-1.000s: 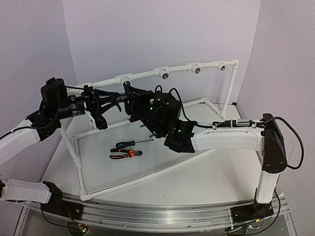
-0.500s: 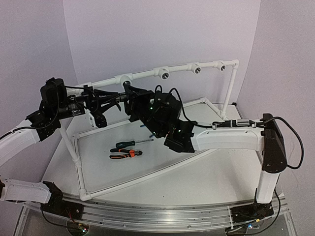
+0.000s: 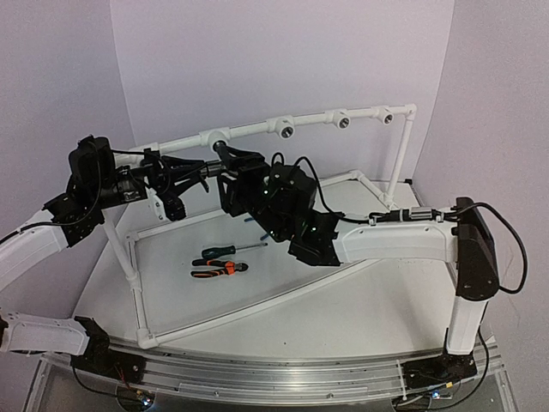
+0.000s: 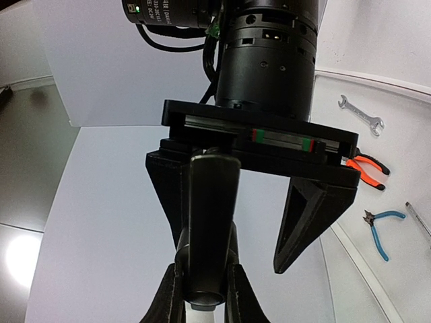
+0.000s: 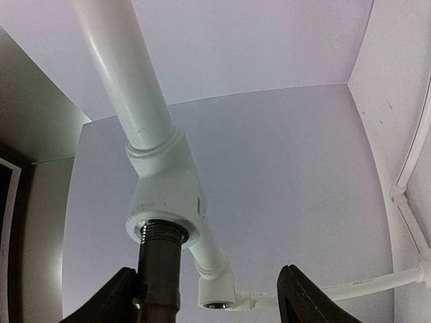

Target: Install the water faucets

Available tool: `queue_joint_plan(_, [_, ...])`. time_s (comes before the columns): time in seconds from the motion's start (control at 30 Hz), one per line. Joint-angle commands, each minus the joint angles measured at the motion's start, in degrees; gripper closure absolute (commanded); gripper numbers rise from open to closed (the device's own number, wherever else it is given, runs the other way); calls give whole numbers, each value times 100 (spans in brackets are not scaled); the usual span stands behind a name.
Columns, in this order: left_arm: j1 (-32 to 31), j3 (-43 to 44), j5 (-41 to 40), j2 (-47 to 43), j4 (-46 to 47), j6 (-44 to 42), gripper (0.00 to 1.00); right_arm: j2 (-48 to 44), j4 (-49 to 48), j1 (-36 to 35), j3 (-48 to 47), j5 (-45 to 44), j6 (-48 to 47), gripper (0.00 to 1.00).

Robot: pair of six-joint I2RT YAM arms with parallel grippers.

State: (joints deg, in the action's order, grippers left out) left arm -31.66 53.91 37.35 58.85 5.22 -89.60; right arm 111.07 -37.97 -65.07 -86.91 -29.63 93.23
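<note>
Two arms meet at the white tee fitting on the upper pipe. The left gripper is clamped tight on the dark water faucet, whose threaded end sits in the tee's opening. The right gripper is spread wide, one finger just beside the faucet, not gripping. A screwdriver and pliers lie on the table.

On my feed I've got a dark-grey faucet, white tee, orange-handled pliers and a black-and-green screwdriver.
</note>
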Motion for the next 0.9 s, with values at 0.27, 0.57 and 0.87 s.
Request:
queue_joint_plan(0.27, [-77,188,15,49,-171,529,100,-1131,99,351,865,220,-2013,5])
queue_joint_plan(0.57, [-77,388,-100,167,-172,922,100,-2167,2454,210,775,-7,-4876,4])
queue_joint_plan(0.87, [-76,357,-125,194,-108,967,100,-2068,2341,-1210,892,-1955,-14902,2])
